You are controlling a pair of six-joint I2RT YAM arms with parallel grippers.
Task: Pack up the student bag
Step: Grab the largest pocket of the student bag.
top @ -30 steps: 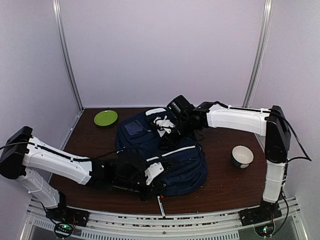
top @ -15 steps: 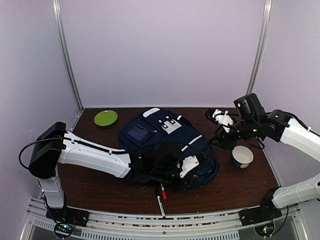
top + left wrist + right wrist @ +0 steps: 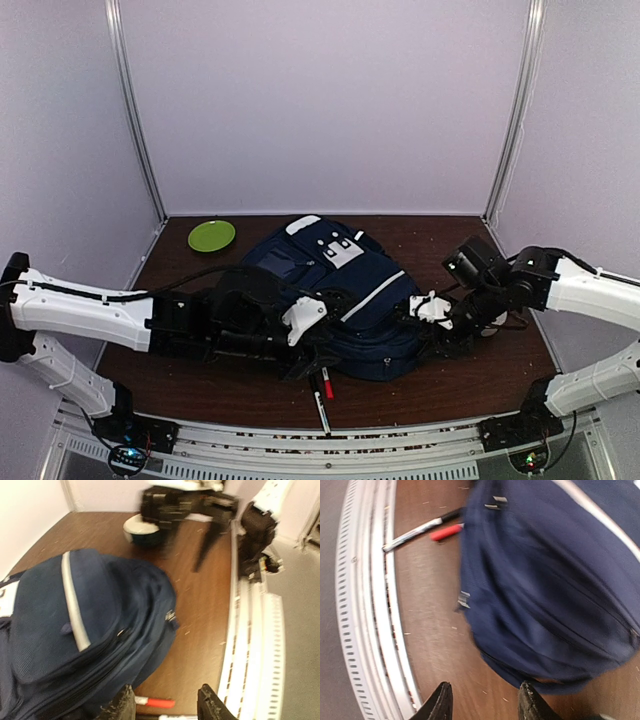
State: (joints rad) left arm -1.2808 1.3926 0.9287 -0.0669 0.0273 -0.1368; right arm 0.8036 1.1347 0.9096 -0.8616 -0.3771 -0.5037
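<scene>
While both arms crowd the student bag (image 3: 335, 295), packing looks unfinished from where I stand.

- Far left of the bag: green plate (image 3: 212, 235) on the table (image 3: 450, 385), well apart from the bag, nothing on it.
- Near-left flank of the bag: left hand (image 3: 165, 707), fingers spread with nothing between them, low and close to the fabric. Contact: cannot tell.
- The bag lies slumped on its back mid-table, white stripes up. Whether a zip or compartment is open: cannot tell from any view.
- Just off the bag's near edge: red marker (image 3: 326, 382) and a black-and-white marker (image 3: 319, 405), side by side on the table and outside the bag.
- Right end of the bag: right hand (image 3: 482, 705), fingers likewise spread and empty, low beside the bag's rounded end.
- Beyond the bag's right end: bowl (image 3: 144, 530), mostly hidden behind the right arm from above.

Judgement: neither hand carries anything and two markers lie outside, so at least those are left to load. What is already inside cannot be seen.
</scene>
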